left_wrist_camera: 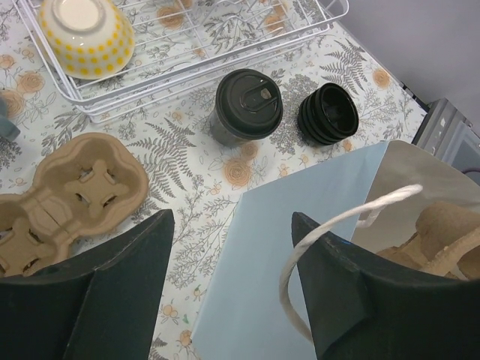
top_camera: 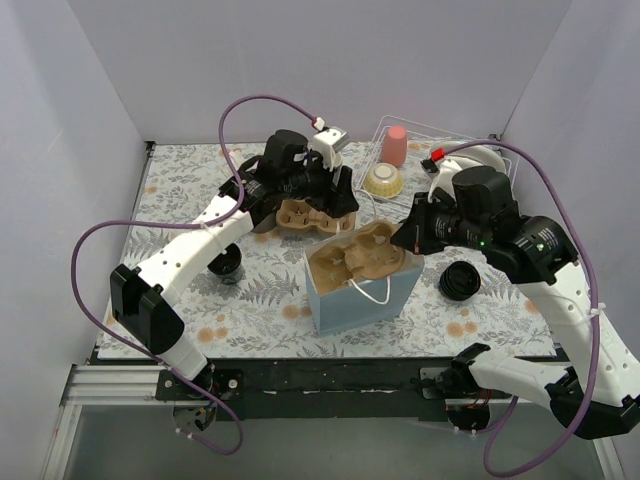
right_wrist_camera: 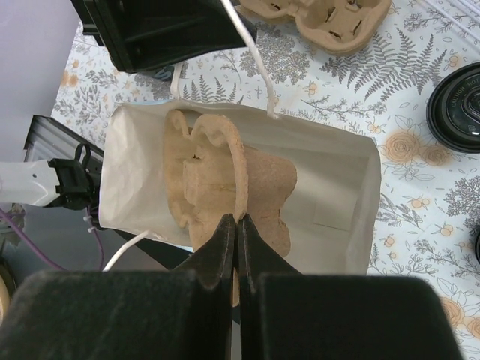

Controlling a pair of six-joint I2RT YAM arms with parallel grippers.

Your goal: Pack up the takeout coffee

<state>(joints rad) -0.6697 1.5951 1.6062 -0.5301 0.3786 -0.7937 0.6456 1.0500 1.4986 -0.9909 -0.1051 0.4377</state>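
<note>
A blue paper bag [top_camera: 362, 297] stands open at mid-table. A brown pulp cup carrier [right_wrist_camera: 217, 180] sits tilted in its mouth. My right gripper [right_wrist_camera: 237, 222] is shut on the carrier's upper rim, above the bag [top_camera: 405, 240]. My left gripper [left_wrist_camera: 232, 219] is open just behind the bag [top_camera: 345, 205], and the bag's white cord handle [left_wrist_camera: 337, 221] rests against its right finger. One lidded black coffee cup [left_wrist_camera: 249, 105] stands between the bag and the rack. A stack of black lids [left_wrist_camera: 328, 114] lies beside it [top_camera: 460, 282]. A second black cup stands at the left.
A second, empty pulp carrier [top_camera: 312, 215] lies behind the bag, under my left arm. A white wire rack [left_wrist_camera: 225, 45] at the back right holds a yellow dotted bowl [top_camera: 383, 180] and a pink cup [top_camera: 395, 145]. Grey walls close in the table.
</note>
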